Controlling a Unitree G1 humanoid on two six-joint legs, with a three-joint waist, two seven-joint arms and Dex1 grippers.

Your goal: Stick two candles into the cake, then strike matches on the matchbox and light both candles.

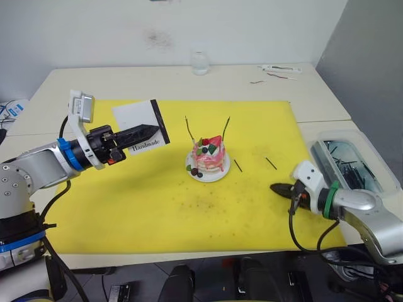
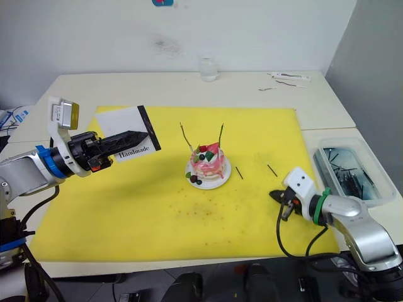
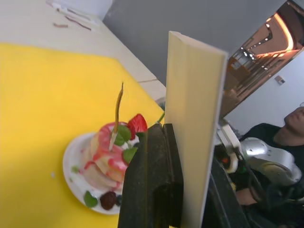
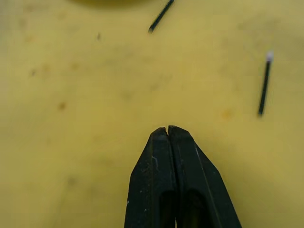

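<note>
The pink-and-white cake (image 1: 209,155) sits on its small white plate (image 1: 217,177) in the middle of the yellow mat (image 1: 157,207). Two thin candles stand in the cake, a golden one (image 1: 189,130) on the left and a greenish one (image 1: 226,129) on the right. My left gripper (image 1: 153,131) is shut on the white matchbox (image 1: 140,123), held above the mat to the left of the cake. Two short dark matches (image 1: 238,165) (image 1: 271,163) lie on the mat to the right of the cake. My right gripper (image 1: 275,187) is shut and empty, low over the mat just in front of the matches.
A clear plastic bin (image 1: 349,160) stands off the mat at the right. A small glass (image 1: 199,63) and a few loose bits (image 1: 280,69) sit at the table's back. A person in dark clothes (image 3: 285,133) appears beyond the table in the left wrist view.
</note>
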